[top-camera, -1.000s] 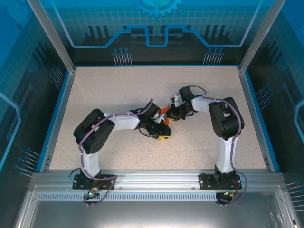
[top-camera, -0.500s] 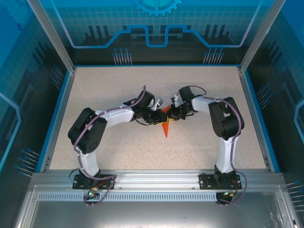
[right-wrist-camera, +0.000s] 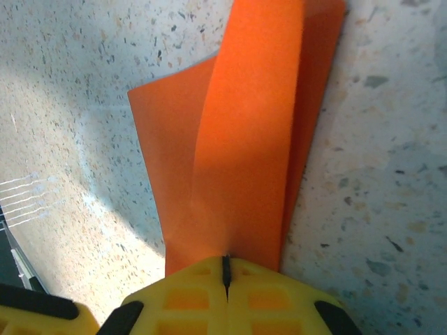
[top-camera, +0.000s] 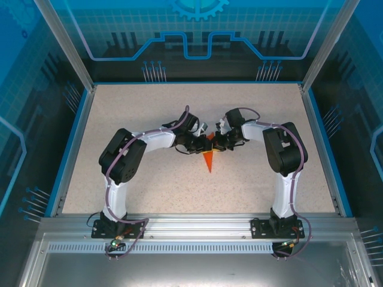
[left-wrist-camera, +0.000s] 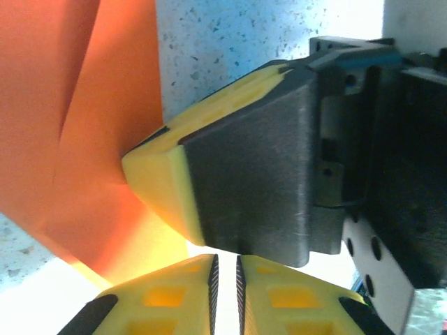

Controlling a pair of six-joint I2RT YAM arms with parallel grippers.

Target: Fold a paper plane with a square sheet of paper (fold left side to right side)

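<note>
1. The left gripper [left-wrist-camera: 224,273] had its yellow pads drawn almost together, with only a thin slit between them. I could not tell whether it pinched any paper. From overhead it sat at about 10 o'clock of the paper's wide end.
2. The orange paper [top-camera: 208,160] lay near the middle of the speckled table [top-camera: 269,179]. It was already a narrow dart with its tip toward 6 o'clock and its wide end at 12 o'clock between the two grippers. The right wrist view showed layered flaps and a long crease, so I judged the main folds done.
3. One flap stood lifted off the table rather than flat. What seemed left was closing one side over the other along the centre crease and pressing it down.
4. The right gripper [right-wrist-camera: 225,278] was clamped on the paper's wide end, the orange sheet coming straight out of its closed pads. It sat at about 2 o'clock of the paper.
5. The two grippers were crowded close together. The right one's finger loomed just in front of the left one's pads, which looked like the main thing in the way of a clean fold.
</note>
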